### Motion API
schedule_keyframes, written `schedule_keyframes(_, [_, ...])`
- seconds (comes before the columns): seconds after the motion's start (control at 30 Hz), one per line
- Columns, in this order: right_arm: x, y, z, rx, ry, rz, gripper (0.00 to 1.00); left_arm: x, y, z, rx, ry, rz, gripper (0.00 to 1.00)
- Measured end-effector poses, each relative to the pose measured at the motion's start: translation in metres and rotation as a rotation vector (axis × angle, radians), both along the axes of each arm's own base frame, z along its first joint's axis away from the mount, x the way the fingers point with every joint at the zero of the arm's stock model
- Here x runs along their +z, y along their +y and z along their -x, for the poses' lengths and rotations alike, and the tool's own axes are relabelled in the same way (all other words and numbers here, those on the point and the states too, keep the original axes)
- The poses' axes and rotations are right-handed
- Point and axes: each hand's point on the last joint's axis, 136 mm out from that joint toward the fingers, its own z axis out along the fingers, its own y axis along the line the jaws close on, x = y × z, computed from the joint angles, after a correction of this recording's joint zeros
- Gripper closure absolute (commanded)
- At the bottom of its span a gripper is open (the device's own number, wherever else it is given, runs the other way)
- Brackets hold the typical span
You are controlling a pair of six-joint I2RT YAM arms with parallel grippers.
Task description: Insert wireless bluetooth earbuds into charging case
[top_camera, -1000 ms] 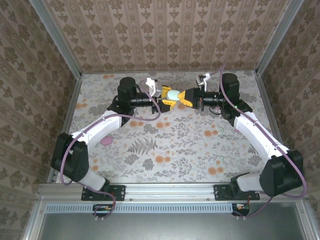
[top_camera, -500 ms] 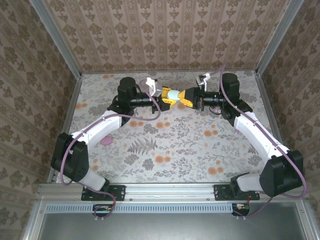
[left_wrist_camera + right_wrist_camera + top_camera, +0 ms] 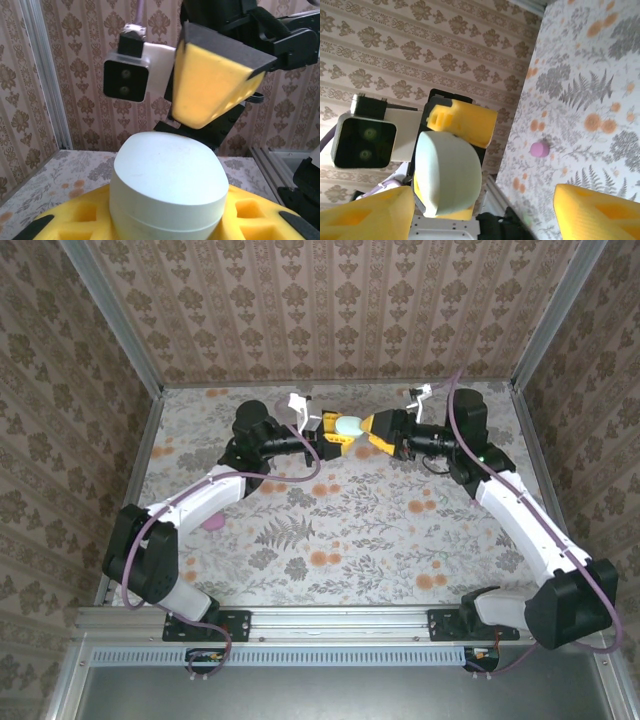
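The pale mint charging case has its lid down and is held above the far middle of the table. My left gripper is shut on its lower half, and the case rises between the yellow pads. My right gripper faces it from the right, open, its fingers apart on either side of the case without touching it. A small pink earbud-like piece lies on the table by the left arm, also seen in the right wrist view.
The floral tabletop is walled by patterned panels and metal posts. The two arms meet at the far centre. Open room lies on the near half of the table, apart from the pink piece at the left.
My right gripper has opened and let go of the case, drawing slightly back to the right. My left gripper has tightened on the case and keeps it raised.
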Motion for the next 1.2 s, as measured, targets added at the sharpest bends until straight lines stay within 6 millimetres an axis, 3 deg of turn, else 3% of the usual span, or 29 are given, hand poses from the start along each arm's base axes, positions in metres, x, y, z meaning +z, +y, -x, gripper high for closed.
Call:
schedule_keyframes(0.23, [0.003,-0.004,0.008,-0.013,-0.114,0.077,0.29,0.003,-0.001,-0.005,0.016,0.037,0.025,0.67])
schedule_keyframes(0.57, [-0.017,0.001,0.009,0.010,-0.093,0.148,0.29,0.005,-0.006,0.000,0.005,0.055,0.034,0.67])
schedule_keyframes(1.2, [-0.015,0.002,0.006,-0.003,-0.057,0.129,0.28,0.003,-0.006,-0.002,0.014,0.047,0.026,0.69])
